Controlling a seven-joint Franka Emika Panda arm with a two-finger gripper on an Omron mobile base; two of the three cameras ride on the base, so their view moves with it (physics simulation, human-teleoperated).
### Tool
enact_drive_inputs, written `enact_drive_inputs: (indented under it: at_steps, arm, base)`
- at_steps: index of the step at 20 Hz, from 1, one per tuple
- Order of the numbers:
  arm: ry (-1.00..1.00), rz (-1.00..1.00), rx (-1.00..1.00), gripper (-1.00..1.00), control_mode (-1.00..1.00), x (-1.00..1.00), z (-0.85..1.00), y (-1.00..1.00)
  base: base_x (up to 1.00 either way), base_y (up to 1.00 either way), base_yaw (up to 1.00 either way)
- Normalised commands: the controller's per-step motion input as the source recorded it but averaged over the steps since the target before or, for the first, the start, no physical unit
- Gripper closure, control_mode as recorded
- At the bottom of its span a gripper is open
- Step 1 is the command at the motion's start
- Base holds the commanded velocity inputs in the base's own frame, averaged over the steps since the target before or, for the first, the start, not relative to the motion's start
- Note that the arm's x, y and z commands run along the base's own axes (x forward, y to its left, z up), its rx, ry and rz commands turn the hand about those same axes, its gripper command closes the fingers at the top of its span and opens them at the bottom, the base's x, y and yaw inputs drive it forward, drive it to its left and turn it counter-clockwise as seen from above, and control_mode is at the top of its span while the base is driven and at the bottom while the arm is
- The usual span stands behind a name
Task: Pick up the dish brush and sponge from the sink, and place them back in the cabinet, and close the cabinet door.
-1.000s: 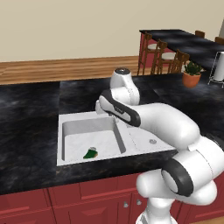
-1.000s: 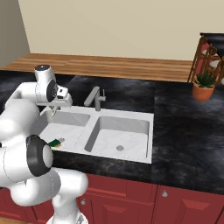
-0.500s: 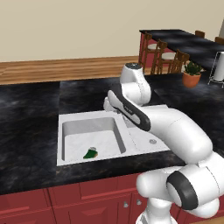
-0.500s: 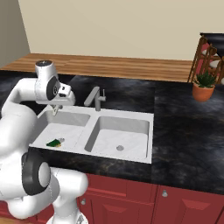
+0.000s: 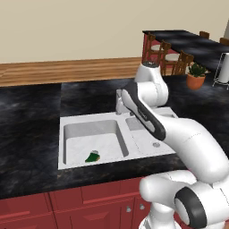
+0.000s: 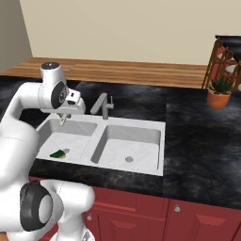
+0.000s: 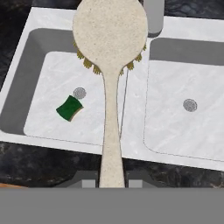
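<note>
A: Gripper — pinching what?
B: The dish brush handle, head out toward 12 o'clock, raised over the sink.
A: Sponge?
B: Left basin floor — about 10 o'clock of the claw, near the drain.

wall: beige | floor: wood | counter: black marble | drawers: red

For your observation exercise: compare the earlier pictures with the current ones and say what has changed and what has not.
The arm has lifted and swung slightly toward the right basin, carrying the gripper near the divider. It stays shut on the dish brush, no new grasp or release. The sponge lies where it was in the left basin; the faucet and potted plant are unchanged.
</note>
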Motion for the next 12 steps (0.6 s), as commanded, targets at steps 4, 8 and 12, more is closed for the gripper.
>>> enact_drive_inputs:
  at_steps: [4, 8, 12]
  arm:
    - [0.0, 0.0, -0.01, 1.0, -1.0, -0.25, 0.11, -0.35]
    - [0.0, 0.0, 0.0, 1.0, -1.0, -0.24, 0.11, -0.31]
    - [0.0, 0.0, 0.0, 1.0, -1.0, -0.24, 0.1, -0.28]
  base:
    - [0.0, 0.0, 0.0]
    - [0.0, 0.0, 0.0]
    - [0.0, 0.0, 0.0]
